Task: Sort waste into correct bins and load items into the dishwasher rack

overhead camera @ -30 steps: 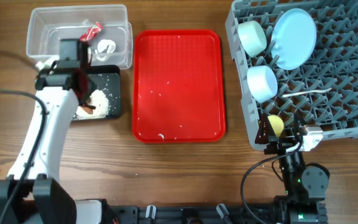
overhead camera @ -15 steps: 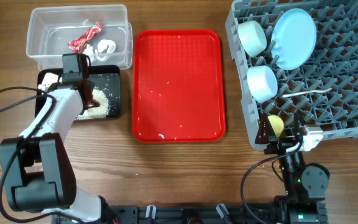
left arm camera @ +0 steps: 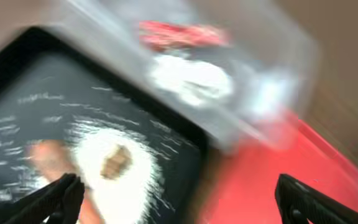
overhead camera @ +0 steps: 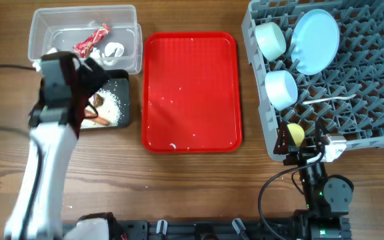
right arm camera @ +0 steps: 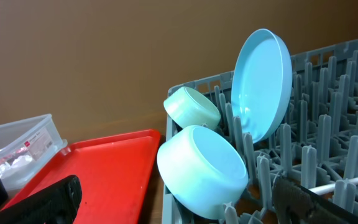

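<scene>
Overhead view: rack filled the right side. It held plate upright between pegs, green bowl and blue bowl on their sides, cup by the near edge, and spoon lying across the grid. Tray sat mid-table, bare but for a few stray grains. Clear tub, far left, held wrapper and tissue. Black tub, touching its near side, held rice, carrot and scrap.

Left gripper: fingers wide apart, nothing between them, above the black tub; its wrist picture was smeared. Right gripper: fingers apart, empty, at the rack's near edge.

Judgement: task nearly complete; only the stray grains were unsorted. Step in hand read as the left arm clearing the tubs.

To do it well:
- Rise above both tub walls before swinging toward the tray, so neither tub is dragged or tipped.
- For the grains, descend level with fingers narrowed, then pinch or sweep toward the lip.
- Go slowly, since the textured tray may trap grains and a fast sweep could scatter them onto the table.
</scene>
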### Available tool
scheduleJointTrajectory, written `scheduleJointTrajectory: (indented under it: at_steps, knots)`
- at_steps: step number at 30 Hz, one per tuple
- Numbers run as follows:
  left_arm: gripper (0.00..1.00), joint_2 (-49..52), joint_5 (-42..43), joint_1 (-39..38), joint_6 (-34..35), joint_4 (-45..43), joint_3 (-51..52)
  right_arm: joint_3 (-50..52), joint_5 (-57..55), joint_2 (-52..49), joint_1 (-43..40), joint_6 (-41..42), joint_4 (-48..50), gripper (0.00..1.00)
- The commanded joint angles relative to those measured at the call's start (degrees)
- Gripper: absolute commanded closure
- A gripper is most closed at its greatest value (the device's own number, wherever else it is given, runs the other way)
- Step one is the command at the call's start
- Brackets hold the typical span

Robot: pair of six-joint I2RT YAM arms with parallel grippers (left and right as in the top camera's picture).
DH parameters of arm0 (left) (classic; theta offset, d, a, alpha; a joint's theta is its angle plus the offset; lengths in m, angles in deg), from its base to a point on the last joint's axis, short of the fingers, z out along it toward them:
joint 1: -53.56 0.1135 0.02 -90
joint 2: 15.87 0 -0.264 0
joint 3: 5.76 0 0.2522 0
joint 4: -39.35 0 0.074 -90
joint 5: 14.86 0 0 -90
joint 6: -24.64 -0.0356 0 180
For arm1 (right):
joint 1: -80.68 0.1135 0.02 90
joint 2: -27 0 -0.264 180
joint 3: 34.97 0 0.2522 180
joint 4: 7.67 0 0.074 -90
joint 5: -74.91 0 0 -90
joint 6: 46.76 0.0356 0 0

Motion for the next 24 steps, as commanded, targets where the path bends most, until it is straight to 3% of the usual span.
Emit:
scheduleJointTrajectory:
  at_steps: [1, 6, 11, 13, 19, 21, 24]
  knots:
    - [0.0, -13.7, 27.5, -2.8, -13.2, 5.0, -1.4, 0.1, -0.6, 0.3, 0.4, 0.9, 0.2, 0.0]
    - [0.0, -26.3, 27.3, -4.5, -13.5, 12.3, -1.4, 0.1, -0.6, 0.3, 0.4, 0.9, 0.2, 0.0]
    - [0.0, -29.0, 11.3, -4.5, -17.4, 22.1, -0.7, 0.1, -0.6, 0.3, 0.4, 0.9, 0.2, 0.0]
    - [0.0, -31.2, 6.0, -5.2, -17.4, 15.7, 3.6, 0.1, -0.6, 0.3, 0.4, 0.9, 0.2, 0.0]
    - [0.0, -50.4, 7.5, -3.9, -17.9, -22.9, 36.1, 0.1, -0.6, 0.3, 0.4, 0.9, 0.2, 0.0]
    - [0.0, -56.5, 7.7, -3.0, -18.1, -28.9, 44.0, 0.1, -0.6, 0.3, 0.4, 0.9, 0.2, 0.0]
    - [0.0, -66.2, 8.2, -1.6, -18.2, -30.4, 52.1, 0.1, -0.6, 0.3, 0.4, 0.9, 0.2, 0.0]
